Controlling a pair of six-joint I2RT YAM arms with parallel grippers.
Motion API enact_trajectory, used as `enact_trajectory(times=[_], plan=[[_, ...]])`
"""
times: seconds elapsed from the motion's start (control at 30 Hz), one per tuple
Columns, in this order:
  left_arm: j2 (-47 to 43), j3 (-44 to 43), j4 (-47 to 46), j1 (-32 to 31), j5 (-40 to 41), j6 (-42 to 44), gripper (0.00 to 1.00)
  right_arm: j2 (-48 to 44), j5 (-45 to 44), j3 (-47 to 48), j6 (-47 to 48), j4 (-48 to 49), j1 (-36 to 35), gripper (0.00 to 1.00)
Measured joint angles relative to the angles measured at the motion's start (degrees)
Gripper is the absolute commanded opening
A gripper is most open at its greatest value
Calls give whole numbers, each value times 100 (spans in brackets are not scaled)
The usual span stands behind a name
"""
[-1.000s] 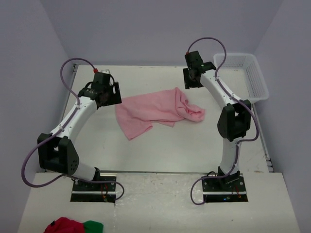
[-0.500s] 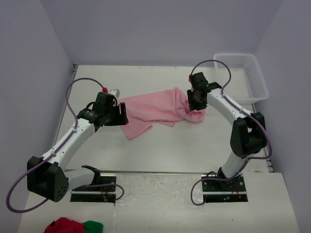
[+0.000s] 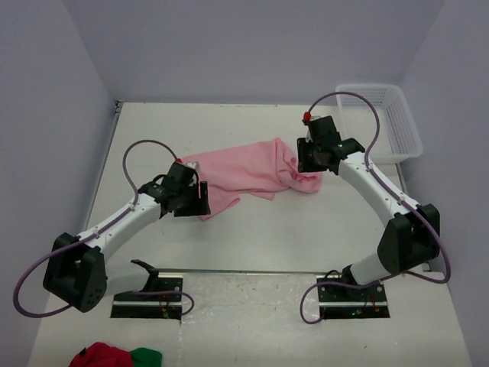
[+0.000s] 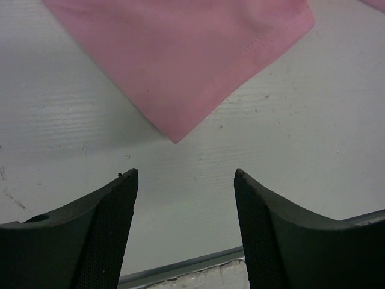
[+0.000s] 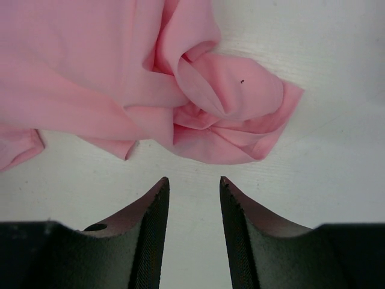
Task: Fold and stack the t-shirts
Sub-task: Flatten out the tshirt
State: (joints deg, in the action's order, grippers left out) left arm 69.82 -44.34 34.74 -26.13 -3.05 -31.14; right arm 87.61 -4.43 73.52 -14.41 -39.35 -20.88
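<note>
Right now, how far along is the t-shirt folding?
Done: nothing visible. The pink t-shirt lies crumpled and unfolded on the table, with one end bunched up.
In hand: nothing is gripped. The left pincer is open just short of a shirt corner, and the right pincer is open just short of the bunched end.
Left: grasp, spread flat, fold, stack.

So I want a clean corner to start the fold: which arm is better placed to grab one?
Probably left: the left gripper, open, faces a flat hemmed corner of the pink t-shirt; the right gripper faces a bunched wad.
</note>
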Motion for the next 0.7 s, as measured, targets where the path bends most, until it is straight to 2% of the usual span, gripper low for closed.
enact_trajectory(times=[0.43, 0.7], plan=[[1084, 9, -516, -452, 575, -330, 54, -420, 129, -295, -15, 127, -11, 40], [1528, 9, -581, -476, 927, -448, 53, -616, 251, -321, -13, 170, -11, 40]])
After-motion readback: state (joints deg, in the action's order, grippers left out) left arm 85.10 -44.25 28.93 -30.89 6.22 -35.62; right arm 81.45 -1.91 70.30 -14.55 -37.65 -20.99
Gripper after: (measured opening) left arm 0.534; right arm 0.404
